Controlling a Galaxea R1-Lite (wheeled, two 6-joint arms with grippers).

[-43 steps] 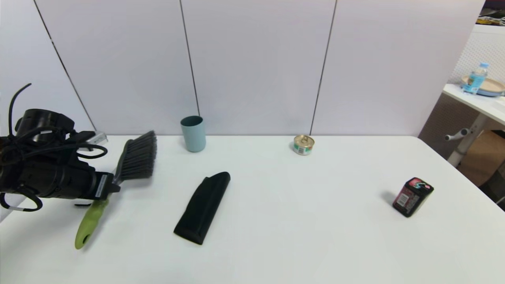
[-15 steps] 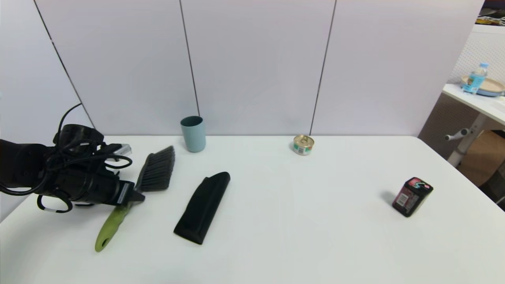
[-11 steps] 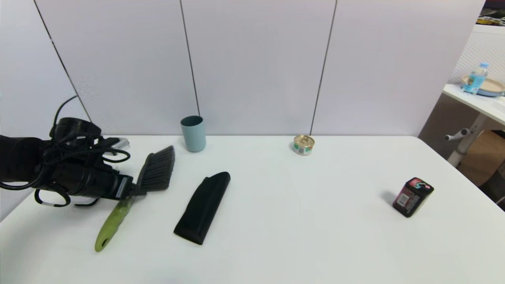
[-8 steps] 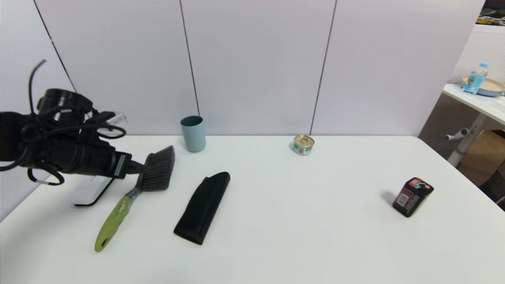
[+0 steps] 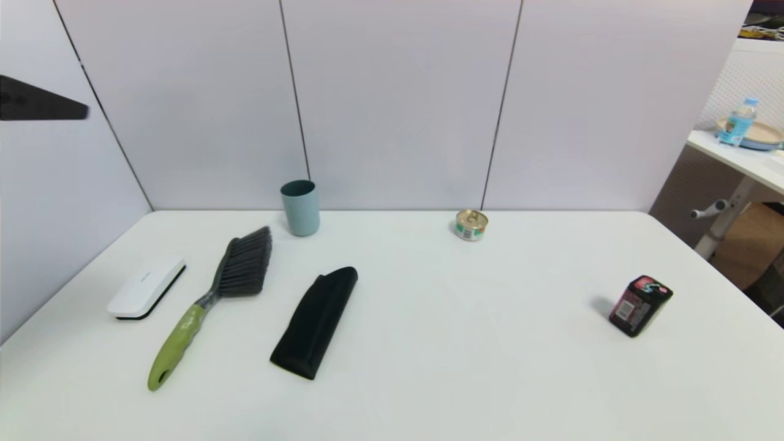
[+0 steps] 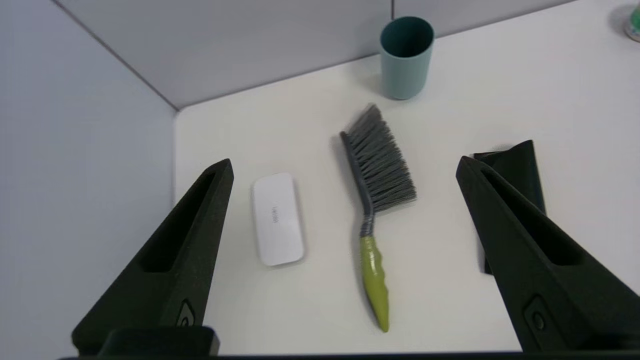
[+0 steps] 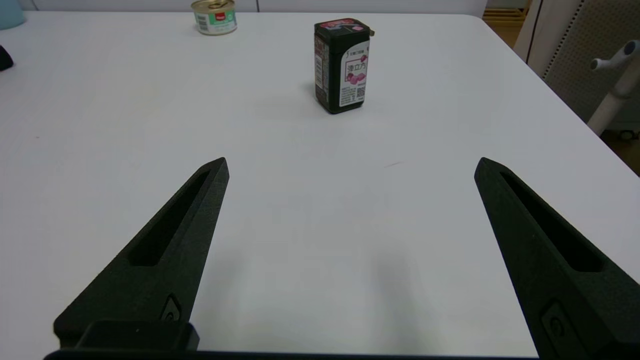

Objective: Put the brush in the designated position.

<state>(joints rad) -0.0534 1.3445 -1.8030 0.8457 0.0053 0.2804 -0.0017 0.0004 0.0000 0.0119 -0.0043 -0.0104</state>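
Since half a second ago the left arm has lifted clear of the table, so that only a dark sliver of it shows at the upper left edge of the head view, and the brush point(image 5: 211, 300) now lies alone on the white table point(image 5: 465, 367) at its left side. The left gripper point(image 6: 345, 167) hangs high above the brush with its fingers spread wide and nothing between them. The brush lies flat, its lime-green handle pointing toward the near left and its dark grey fanned bristles toward the far wall, joined by a grey spine. It sits between one white block point(image 5: 147, 286) with a black underside on its left and one flat black pouch point(image 5: 315, 321) on its right, touching neither. Faint grey writing on top of the block is too small to read.

One teal cup point(image 5: 300, 207) stands upright by the far wall, just beyond the bristles. One small tin can point(image 5: 471, 225) with a gold lid and a green, white and red label stands farther right along the wall. One black carton point(image 7: 343, 66) stands on the right side of the table; its white label carries Chinese characters, a pink fruit picture and a barcode. The right gripper point(image 7: 350, 167) hovers low over the near right of the table, fingers spread and empty.
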